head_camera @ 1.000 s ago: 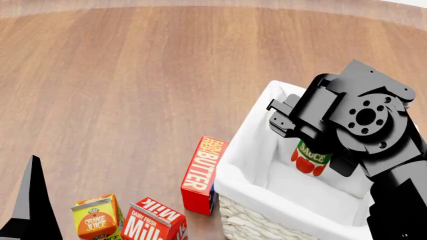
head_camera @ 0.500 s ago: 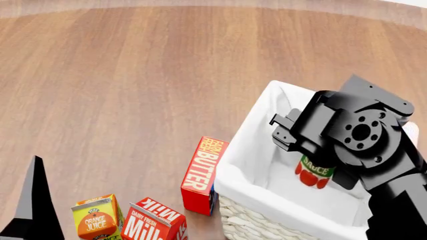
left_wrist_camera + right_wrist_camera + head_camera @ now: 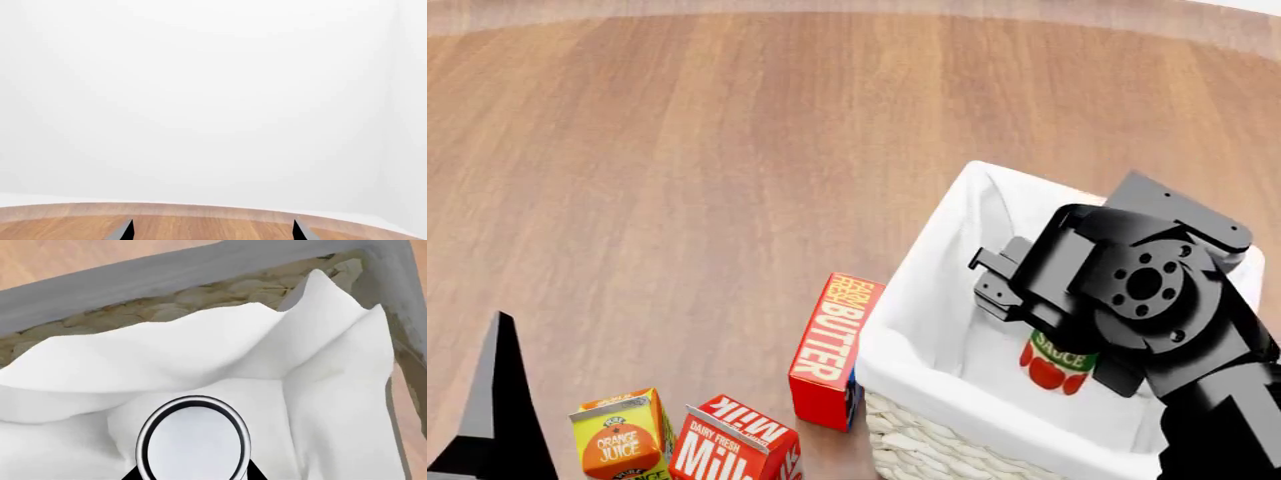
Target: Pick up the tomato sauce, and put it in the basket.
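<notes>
While the can hangs inside the basket, the scene runs as follows, largest thing first.

Table [image 3: 694,150]: wooden top, mostly bare; the cartons and basket sit at its near edge.

Basket [image 3: 941,395]: wicker with a white cloth liner, at the right of the head view; the right wrist view looks straight down into the liner.

Right arm: reaches down into the basket from above and sits lower than a second ago, sunk further between the liner walls.

Cartons: butter [image 3: 831,350] just beside the basket's left wall; milk [image 3: 734,445] and orange juice [image 3: 621,440] further left, untouched over the last second.

Right gripper [image 3: 1054,340]: clenched on the tomato sauce, its fingers showing at either side of the can's top in the wrist view.

Tomato sauce [image 3: 1057,358]: upright, held inside the basket, lower than before; its silver top [image 3: 193,440] fills the near part of the wrist view.

Left gripper [image 3: 212,231]: only two dark fingertips show, spread apart, holding nothing, idle.

Meaning: the carry looks done; what remains, I judge, is letting go once the can is near the liner floor.
</notes>
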Tool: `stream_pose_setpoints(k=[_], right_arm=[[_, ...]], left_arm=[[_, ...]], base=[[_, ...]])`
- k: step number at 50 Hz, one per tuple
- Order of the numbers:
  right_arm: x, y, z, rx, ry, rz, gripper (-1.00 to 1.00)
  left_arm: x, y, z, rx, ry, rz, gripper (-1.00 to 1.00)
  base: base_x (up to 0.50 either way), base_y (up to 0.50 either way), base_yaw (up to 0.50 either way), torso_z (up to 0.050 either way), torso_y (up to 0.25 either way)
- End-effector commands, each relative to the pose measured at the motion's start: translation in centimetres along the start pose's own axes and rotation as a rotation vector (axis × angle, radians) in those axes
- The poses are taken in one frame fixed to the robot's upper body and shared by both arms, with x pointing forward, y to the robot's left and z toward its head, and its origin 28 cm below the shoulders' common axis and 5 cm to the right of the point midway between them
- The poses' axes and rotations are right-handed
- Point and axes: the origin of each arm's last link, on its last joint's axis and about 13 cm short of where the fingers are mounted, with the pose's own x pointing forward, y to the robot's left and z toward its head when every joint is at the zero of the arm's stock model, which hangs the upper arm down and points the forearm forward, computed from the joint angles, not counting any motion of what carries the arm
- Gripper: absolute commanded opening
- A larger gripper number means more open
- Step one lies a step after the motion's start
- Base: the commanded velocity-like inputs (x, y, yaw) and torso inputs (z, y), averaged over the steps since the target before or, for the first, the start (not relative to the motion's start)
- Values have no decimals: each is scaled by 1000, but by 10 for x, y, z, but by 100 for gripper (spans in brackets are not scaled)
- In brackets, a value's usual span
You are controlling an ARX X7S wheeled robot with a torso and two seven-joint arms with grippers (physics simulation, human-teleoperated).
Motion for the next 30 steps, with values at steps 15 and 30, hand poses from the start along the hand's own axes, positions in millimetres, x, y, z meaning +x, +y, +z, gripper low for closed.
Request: stream_pose_setpoints(k=[15,30], right_arm=[[11,1,-7,-21,6,-7,-100],[10,1,-6,-6,1,16,-100]], left_arm=[[0,1,1,2,0,4,100],[0,1,1,0,2,1,100]], base=[[0,0,0,0,0],[0,0,0,0,0]])
